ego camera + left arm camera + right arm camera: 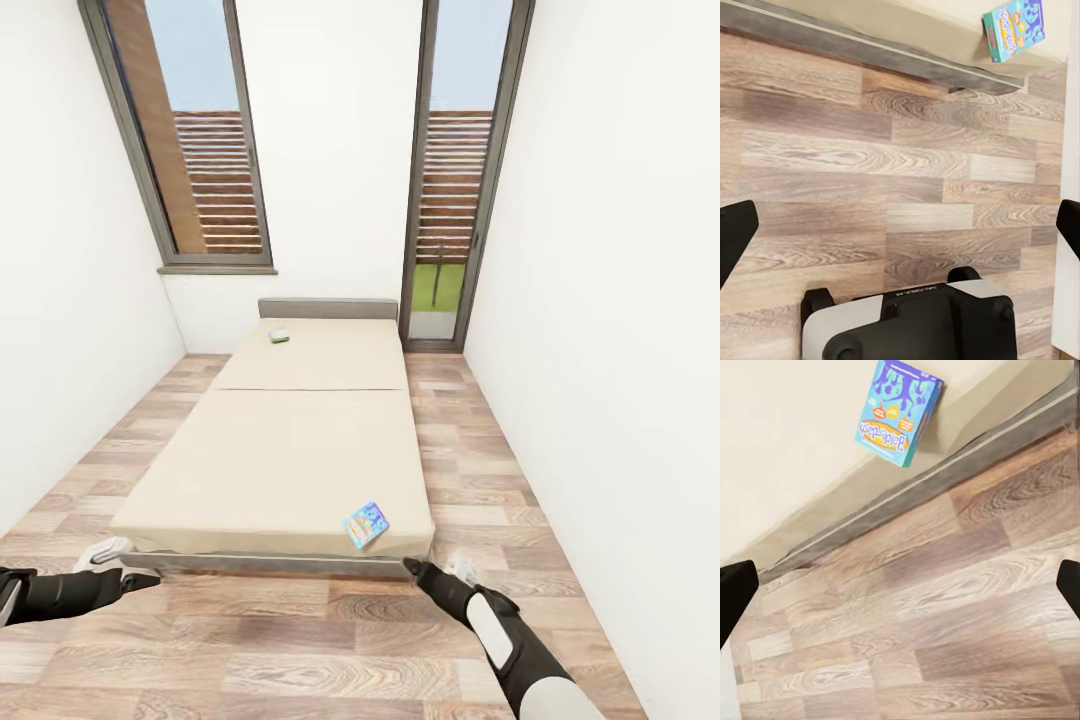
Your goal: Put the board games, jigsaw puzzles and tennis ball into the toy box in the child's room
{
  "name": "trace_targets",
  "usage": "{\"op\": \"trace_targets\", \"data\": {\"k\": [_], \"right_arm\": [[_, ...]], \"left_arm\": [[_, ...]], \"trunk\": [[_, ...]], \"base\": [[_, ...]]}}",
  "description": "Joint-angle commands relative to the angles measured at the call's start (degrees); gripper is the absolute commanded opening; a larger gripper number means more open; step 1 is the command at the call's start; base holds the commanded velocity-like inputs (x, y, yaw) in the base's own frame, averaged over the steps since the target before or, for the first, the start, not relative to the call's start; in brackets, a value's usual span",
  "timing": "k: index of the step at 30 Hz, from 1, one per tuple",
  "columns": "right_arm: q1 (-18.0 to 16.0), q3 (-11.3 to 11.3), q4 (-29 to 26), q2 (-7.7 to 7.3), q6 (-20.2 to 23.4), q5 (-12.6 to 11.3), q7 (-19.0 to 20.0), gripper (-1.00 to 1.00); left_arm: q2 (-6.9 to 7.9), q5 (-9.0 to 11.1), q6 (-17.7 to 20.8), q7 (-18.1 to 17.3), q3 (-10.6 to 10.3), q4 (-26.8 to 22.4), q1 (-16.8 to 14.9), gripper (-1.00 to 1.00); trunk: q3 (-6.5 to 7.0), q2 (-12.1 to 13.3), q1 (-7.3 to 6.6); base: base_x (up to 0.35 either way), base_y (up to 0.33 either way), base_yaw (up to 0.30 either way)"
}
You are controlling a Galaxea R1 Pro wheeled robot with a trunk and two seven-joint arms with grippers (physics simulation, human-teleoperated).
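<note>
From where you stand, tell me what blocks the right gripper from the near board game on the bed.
Nothing visible: the blue board game lies near the bed's foot edge, with bare mattress between it and the right gripper.

Low single bed [300, 440] with a plain beige mattress on a dark grey frame, a low grey headboard at its far end against the white wall. Two board games lie flat on the mattress, well apart. The first board game [366, 525], a blue box with a yellow-orange printed panel and cartoon lettering, rests near the foot-end corner on the right side, turned at an angle to the mattress edges. The second board game [279, 336], a small pale green-and-white box, lies near the headboard, towards the left edge.
</note>
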Motion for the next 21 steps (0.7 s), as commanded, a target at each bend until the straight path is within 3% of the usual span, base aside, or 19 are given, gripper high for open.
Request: {"op": "trace_targets", "data": {"k": [1,7,21], "right_arm": [[0.0,-0.5,1.0,0.15,-0.8,-1.0,0.3,1.0],[0.0,-0.4,2.8,0.34,-3.5,-3.8,2.3,1.0],[0.0,-0.6,3.2,0.27,-4.0,-5.4,10.3,1.0]], "left_arm": [[-0.12,-0.6,0.4,-0.6,0.2,0.0,-0.1,1.0],[-1.12,-0.4,0.4,-0.6,0.3,0.0,-0.1,1.0],[-1.47,-0.5,0.4,-0.5,0.3,0.0,-0.1,1.0]], "trunk": [[-0.12,-0.1,0.04],[-0.12,-0.1,0.04],[-2.63,-5.7,3.11]], "base": [[0.0,0.0,0.0],[0.0,0.0,0.0],[0.0,0.0,0.0]]}}
